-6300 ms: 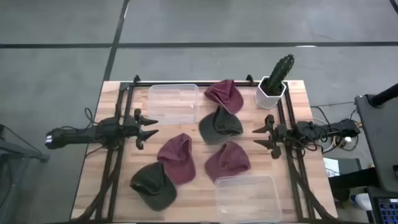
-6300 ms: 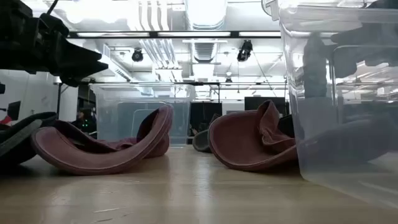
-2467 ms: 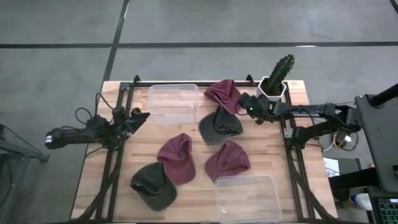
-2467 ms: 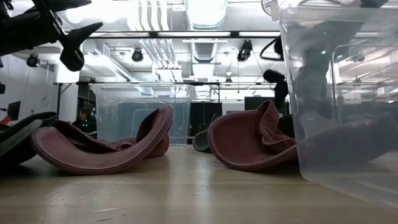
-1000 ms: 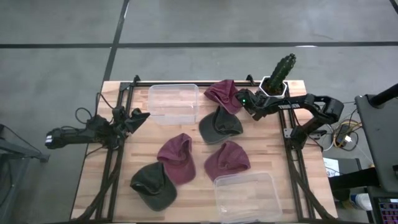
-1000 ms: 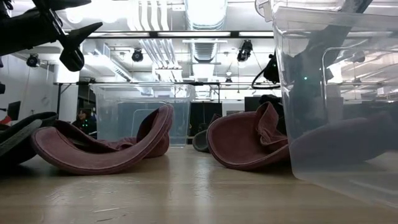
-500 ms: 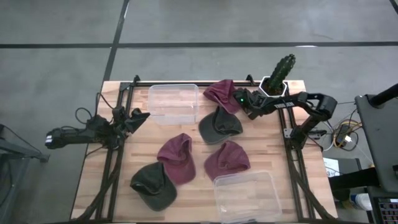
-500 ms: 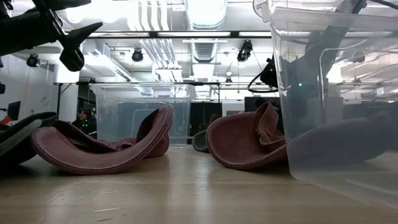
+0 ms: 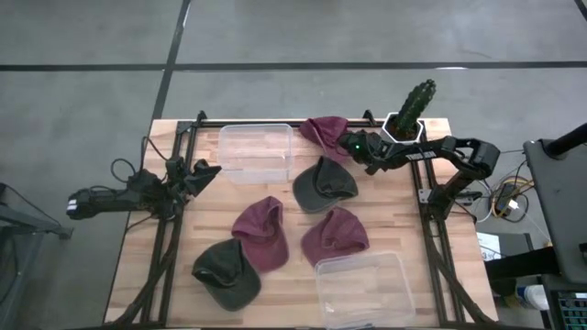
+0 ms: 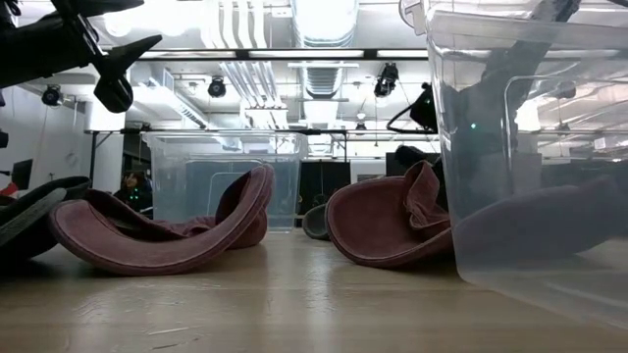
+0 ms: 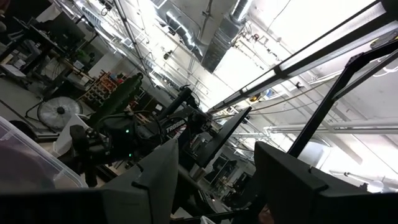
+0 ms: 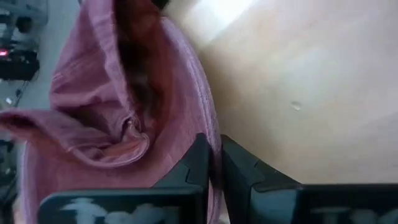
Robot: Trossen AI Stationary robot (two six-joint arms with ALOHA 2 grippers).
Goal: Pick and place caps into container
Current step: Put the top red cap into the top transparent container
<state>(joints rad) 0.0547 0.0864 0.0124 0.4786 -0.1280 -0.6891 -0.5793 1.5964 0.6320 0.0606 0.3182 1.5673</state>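
Observation:
Five caps show in the high view. A maroon cap [image 9: 323,128] is at the far edge, with my right gripper [image 9: 353,145] shut on it from its right side. An olive cap [image 9: 323,183] lies just nearer. Two maroon caps [image 9: 261,232] [image 9: 335,236] and another olive cap [image 9: 225,270] lie toward the near side. A clear container [image 9: 257,151] stands at the far left of the caps, another [image 9: 362,289] at the near edge. My left gripper [image 9: 206,170] hovers open at the table's left, touching nothing. My right gripper pinches the far maroon cap's cloth edge [image 12: 208,121] on its right side between its two fingers [image 12: 196,165]. It comes from the table's right, slanting down. One layer or several, I cannot tell. The rest of the cap lies bunched beside the fingers on the table.
A green cactus in a white pot [image 9: 406,119] stands close behind my right arm at the far right corner. Black frame rails [image 9: 170,238] run along the table's left and right sides. In the low view the near container [image 10: 530,147] fills the right side.
My right gripper has gone a little toward the table's left, onto the far maroon cap, and has shut on its edge. The cap now shows narrower and bunched toward the far edge, away from the olive cap.

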